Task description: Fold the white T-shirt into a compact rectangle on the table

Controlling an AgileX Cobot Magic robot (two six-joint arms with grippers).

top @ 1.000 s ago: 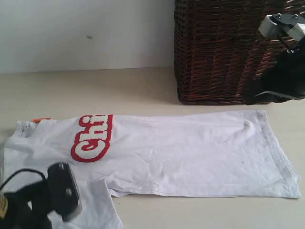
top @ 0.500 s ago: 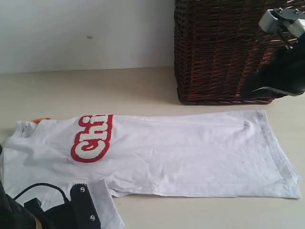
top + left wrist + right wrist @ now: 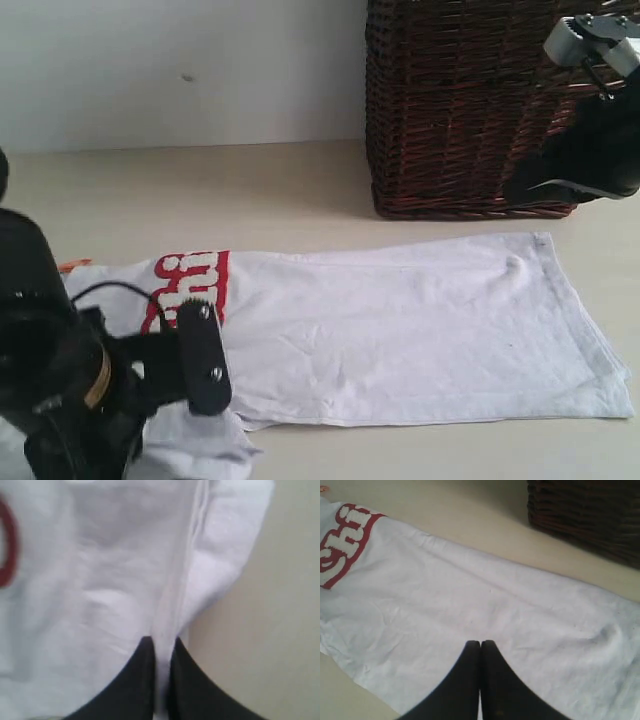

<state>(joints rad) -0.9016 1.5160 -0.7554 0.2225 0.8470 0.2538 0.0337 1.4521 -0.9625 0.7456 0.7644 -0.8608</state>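
Note:
The white T-shirt (image 3: 400,330) lies lengthwise on the table (image 3: 200,190), its red band of letters (image 3: 190,285) at the left end. My left gripper (image 3: 160,642) is shut on a hemmed edge of the white T-shirt (image 3: 115,580), with cloth pinched between the black fingers. In the exterior view the left arm (image 3: 60,380) covers the shirt's near left corner, where the cloth bunches up. My right gripper (image 3: 480,644) is shut with nothing in it and hangs above the white T-shirt (image 3: 470,595). Its arm (image 3: 590,150) sits in front of the basket.
A dark brown wicker basket (image 3: 460,100) stands at the back right, close behind the shirt's far edge. A pale wall (image 3: 180,70) rises behind the table. A small orange tag (image 3: 72,266) shows at the shirt's left end.
My left gripper has shut on the shirt's edge. The left arm has moved further into view, and the shirt's left end has shifted right and bunched. The right arm has barely moved.

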